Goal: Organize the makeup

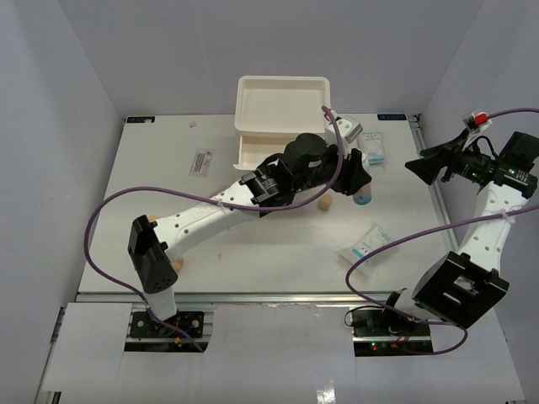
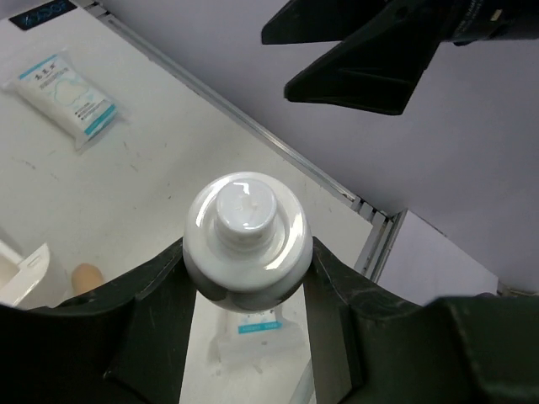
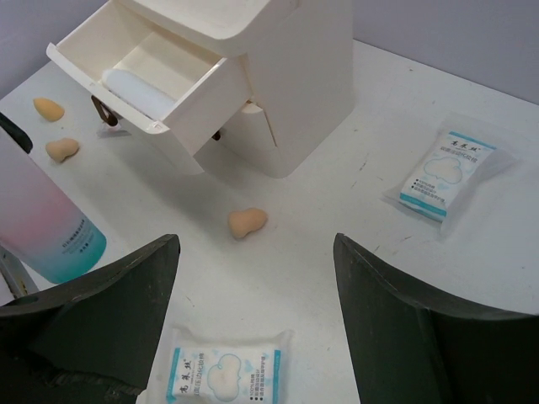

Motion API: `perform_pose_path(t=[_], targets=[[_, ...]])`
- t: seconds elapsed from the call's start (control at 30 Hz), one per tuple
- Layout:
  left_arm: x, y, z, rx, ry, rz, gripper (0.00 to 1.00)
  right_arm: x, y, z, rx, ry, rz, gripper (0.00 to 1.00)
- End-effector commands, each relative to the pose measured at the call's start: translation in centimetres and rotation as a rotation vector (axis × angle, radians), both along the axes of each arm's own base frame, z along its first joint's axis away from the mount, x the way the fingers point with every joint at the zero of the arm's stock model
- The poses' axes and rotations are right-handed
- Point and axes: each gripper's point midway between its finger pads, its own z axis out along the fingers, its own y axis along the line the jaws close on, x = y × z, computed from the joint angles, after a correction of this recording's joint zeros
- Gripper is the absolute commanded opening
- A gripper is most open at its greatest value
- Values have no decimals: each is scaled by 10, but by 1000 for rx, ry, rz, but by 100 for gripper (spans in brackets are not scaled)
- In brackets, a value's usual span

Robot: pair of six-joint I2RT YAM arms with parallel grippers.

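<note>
My left gripper (image 1: 358,181) (image 2: 248,252) is shut on a bottle (image 1: 363,197) (image 2: 247,240) with a white cap and a pink-to-teal body. It holds the bottle upright, right of the white drawer box (image 1: 282,118). The bottle also shows in the right wrist view (image 3: 42,219); I cannot tell whether its base touches the table. The box's upper drawer (image 3: 143,80) is open with a white item (image 3: 139,93) inside. A tan sponge (image 1: 323,204) (image 3: 248,222) lies in front of the box, two more (image 3: 62,149) (image 3: 48,108) to its left. My right gripper (image 1: 425,167) (image 3: 257,295) is open and empty, raised at the right.
White-blue sachets lie right of the box (image 1: 373,149) (image 2: 72,91) (image 3: 445,174) and nearer the front (image 1: 369,242) (image 3: 223,374). A clear packet with pink contents (image 1: 201,160) lies left of the box. The table's right rail (image 1: 438,202) runs under my right gripper.
</note>
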Motion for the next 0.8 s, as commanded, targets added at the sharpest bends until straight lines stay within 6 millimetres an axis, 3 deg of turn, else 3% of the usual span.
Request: perform_pose_path(t=[0.0, 0.07, 0.13, 0.17, 0.37, 0.57, 0.77], targets=[[43, 73, 52, -186, 172, 236, 1, -1, -1, 11, -20, -51, -5, 80], [63, 103, 65, -331, 344, 323, 0, -1, 0, 9, -10, -45, -4, 80], [74, 135, 60, -419, 477, 391, 0, -2, 1, 8, 2, -40, 0, 80], [81, 152, 67, -494, 536, 423, 0, -2, 1, 7, 7, -37, 1, 80], [111, 206, 30, -714, 870, 643, 0, -6, 6, 2, 30, -26, 14, 80], [124, 215, 20, -904, 1064, 759, 0, -8, 8, -4, 46, -14, 18, 80], [135, 202, -4, -923, 1202, 791, 0, -12, 12, -7, 54, -8, 22, 80]])
